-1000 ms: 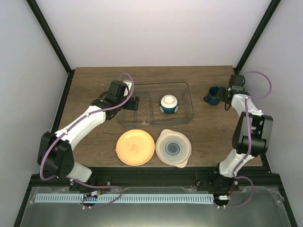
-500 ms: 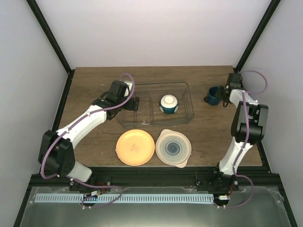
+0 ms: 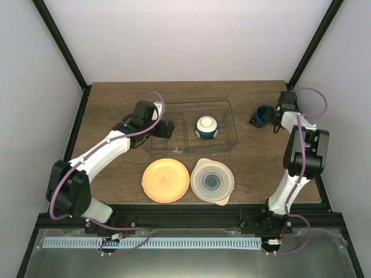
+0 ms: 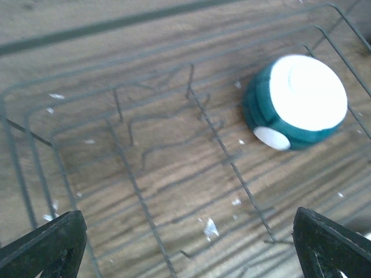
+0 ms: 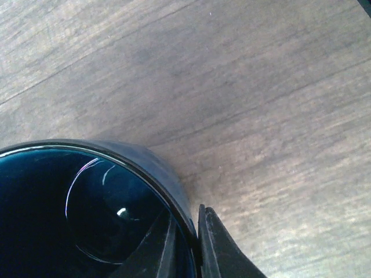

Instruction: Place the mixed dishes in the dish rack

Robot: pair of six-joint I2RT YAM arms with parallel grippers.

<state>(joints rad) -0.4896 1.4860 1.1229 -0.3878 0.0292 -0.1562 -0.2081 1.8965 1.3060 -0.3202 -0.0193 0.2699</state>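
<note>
The dish rack (image 3: 174, 145) is a dark wire basket at mid-table. A small bowl (image 3: 207, 127), white with a teal band, lies upside down in its right half, and also shows in the left wrist view as the bowl (image 4: 295, 101). My left gripper (image 3: 164, 128) hangs open over the rack's left half (image 4: 133, 185), with nothing in it. The dark blue mug (image 3: 260, 117) stands right of the rack. My right gripper (image 5: 194, 252) is shut on the mug's rim (image 5: 174, 191), one finger inside and one outside. The orange plate (image 3: 166, 180) and pale blue-ringed plate (image 3: 212, 181) lie in front of the rack.
The two plates lie side by side near the table's front edge (image 3: 191, 204). Black frame posts (image 3: 304, 55) rise at the back corners. The right arm's elbow (image 3: 304, 153) stands over the table's right side.
My right gripper has closed from open onto the mug's rim. The right arm's elbow has swung in and up. The left gripper has edged slightly right over the rack.
</note>
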